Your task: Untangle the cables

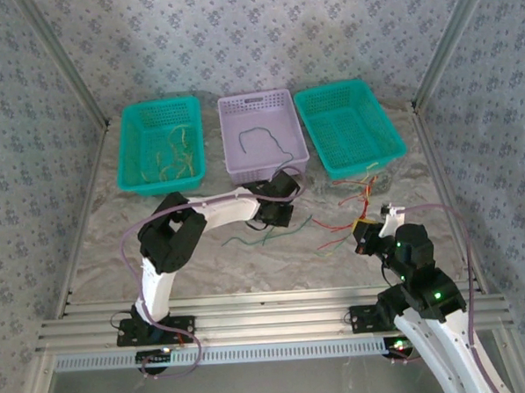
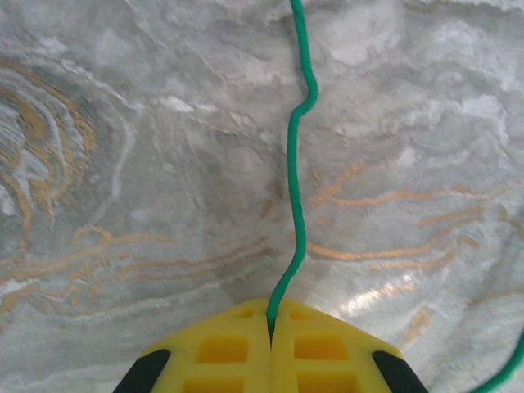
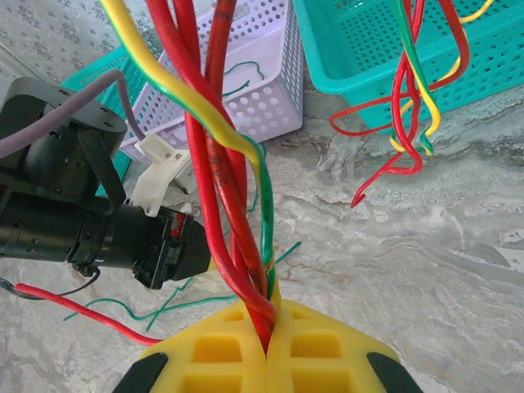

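Near the middle of the marbled table, the left gripper sits low over the surface in front of the lavender basket. Its wrist view shows the yellow fingers pressed together on the end of a single green cable, which runs away from the jaws in a wavy line, flat across the tabletop. From above, a few loose green strands lie on the table just beside that gripper. Over to the right, the right gripper is clamped on a bundle of cables, red, yellow and green, which run out from between its closed yellow pads toward the top of its wrist view. The overhead view shows red strands trailing from it across the table toward the left gripper. A further loop of red, yellow and green wire hangs in front of the right teal basket. Three baskets stand in a row at the back of the table: the left teal basket holds yellow cables, the lavender one holds a dark green cable, and the right teal one stands just beside it.
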{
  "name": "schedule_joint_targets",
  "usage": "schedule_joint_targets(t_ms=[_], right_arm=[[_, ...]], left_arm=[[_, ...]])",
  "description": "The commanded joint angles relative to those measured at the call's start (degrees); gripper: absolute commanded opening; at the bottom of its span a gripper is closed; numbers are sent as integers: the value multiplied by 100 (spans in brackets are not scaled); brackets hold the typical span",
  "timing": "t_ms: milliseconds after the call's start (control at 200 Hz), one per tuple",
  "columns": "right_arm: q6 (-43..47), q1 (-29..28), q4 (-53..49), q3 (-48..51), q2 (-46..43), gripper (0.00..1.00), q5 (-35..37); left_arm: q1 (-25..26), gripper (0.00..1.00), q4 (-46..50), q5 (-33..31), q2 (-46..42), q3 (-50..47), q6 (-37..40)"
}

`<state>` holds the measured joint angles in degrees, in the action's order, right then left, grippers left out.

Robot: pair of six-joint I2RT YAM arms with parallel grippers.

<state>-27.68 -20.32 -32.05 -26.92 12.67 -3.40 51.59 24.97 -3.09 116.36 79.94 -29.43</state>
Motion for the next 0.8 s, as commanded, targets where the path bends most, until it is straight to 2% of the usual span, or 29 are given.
schedule_joint_targets(t_ms=[0,390,660,794], right_arm=[[-68,32,-38,-138,-71,0,32],[-57,36,78,-130,6,0,10],[-35,35,102,-172,78,0,-17],[-29,44,126,-165,122,0,-29]], left_arm=[[197,0,238,280,-531,-85,16],[256,0,1331,621,-1877,26,262],[-257,0,1729,1117,-2692,307,363],[-472,0,1854,1045,-3028,661,541]])
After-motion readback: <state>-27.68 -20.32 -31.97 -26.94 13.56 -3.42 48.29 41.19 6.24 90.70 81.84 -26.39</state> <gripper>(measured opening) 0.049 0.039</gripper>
